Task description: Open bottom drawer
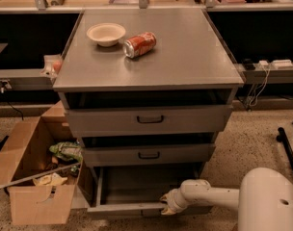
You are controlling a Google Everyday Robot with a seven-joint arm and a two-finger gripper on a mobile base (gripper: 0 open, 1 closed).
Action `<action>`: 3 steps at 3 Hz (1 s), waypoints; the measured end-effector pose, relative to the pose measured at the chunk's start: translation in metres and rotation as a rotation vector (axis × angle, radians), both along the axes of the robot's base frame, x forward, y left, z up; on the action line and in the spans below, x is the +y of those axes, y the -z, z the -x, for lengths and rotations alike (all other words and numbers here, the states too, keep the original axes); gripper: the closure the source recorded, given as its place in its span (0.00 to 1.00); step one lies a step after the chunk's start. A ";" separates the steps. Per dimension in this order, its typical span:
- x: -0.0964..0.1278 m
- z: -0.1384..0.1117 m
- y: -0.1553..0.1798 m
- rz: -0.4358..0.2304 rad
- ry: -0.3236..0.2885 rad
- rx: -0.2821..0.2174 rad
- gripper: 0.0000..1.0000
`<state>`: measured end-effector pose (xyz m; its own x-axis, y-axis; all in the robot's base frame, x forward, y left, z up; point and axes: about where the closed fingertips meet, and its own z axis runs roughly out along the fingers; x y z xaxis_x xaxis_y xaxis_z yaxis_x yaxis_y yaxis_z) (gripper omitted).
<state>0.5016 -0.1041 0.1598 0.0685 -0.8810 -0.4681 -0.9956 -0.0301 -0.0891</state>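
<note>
The grey cabinet has three stacked drawers. The bottom drawer (132, 189) is pulled out toward me, its grey inside showing and its front edge (122, 209) low in the view. Its black handle is hidden behind my gripper (165, 206), which sits at the middle of the drawer's front edge, at the end of my white arm (209, 196) reaching in from the lower right. The middle drawer (149, 154) and the top drawer (149, 119) each show a black handle and stand slightly out.
A white bowl (106, 33) and a red can (139, 44) lying on its side rest on the cabinet top (185, 57). An open cardboard box (35, 177) with trash stands on the floor at left. Cables and a black stand leg (288, 148) are at right.
</note>
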 end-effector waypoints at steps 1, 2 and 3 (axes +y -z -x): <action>0.000 0.000 0.000 0.000 0.000 0.000 0.69; 0.000 0.000 0.000 0.000 0.000 0.000 0.46; 0.001 0.001 0.000 0.000 -0.002 0.000 0.15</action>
<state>0.5002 -0.1035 0.1594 0.0703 -0.8810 -0.4678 -0.9955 -0.0323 -0.0888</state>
